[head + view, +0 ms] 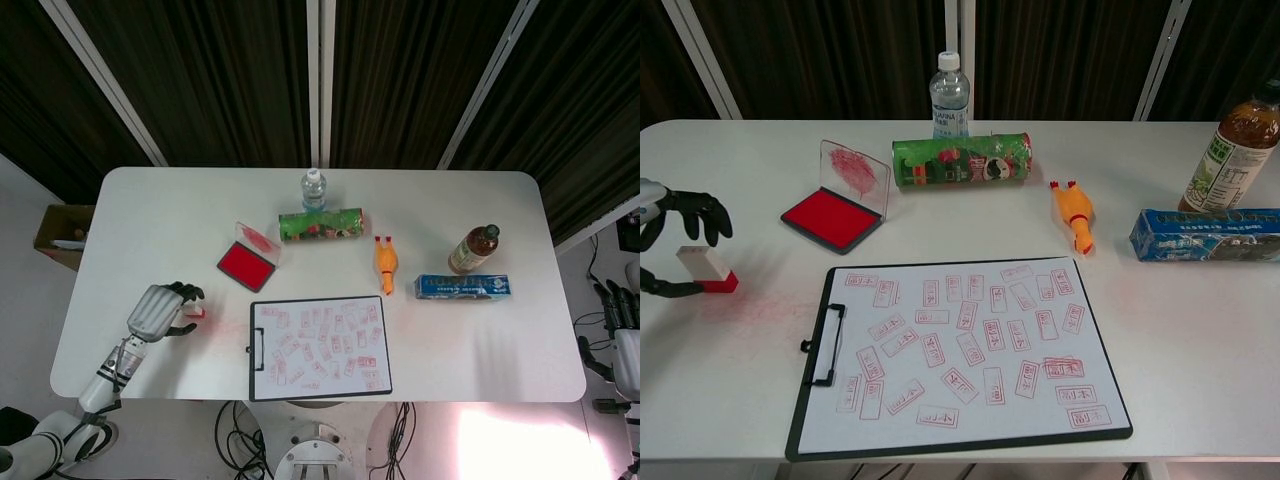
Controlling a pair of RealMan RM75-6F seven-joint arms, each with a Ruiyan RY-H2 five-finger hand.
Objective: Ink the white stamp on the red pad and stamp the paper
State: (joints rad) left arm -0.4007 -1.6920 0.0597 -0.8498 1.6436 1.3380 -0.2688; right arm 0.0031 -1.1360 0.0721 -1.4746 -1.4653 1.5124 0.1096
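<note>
The white stamp point(706, 268) with a red inked end stands tilted on the table at the far left, its red end down. My left hand point(675, 232) touches it with the thumb, the dark fingers clear above it; the head view shows the hand point(160, 311) with the stamp point(195, 312) at its fingertips. The open red ink pad point(829, 218) lies behind and to the right, its clear lid upright. The paper on the black clipboard point(962, 344) carries several red imprints. My right hand point(624, 328) hangs beyond the table's right edge, fingers apart and holding nothing.
Along the back stand a water bottle point(949, 96) and a green can point(962, 160) lying on its side. A rubber chicken point(1074, 214), a blue box point(1205, 234) and a tea bottle point(1230, 146) occupy the right. Red smudges mark the table point(750, 310) near the stamp.
</note>
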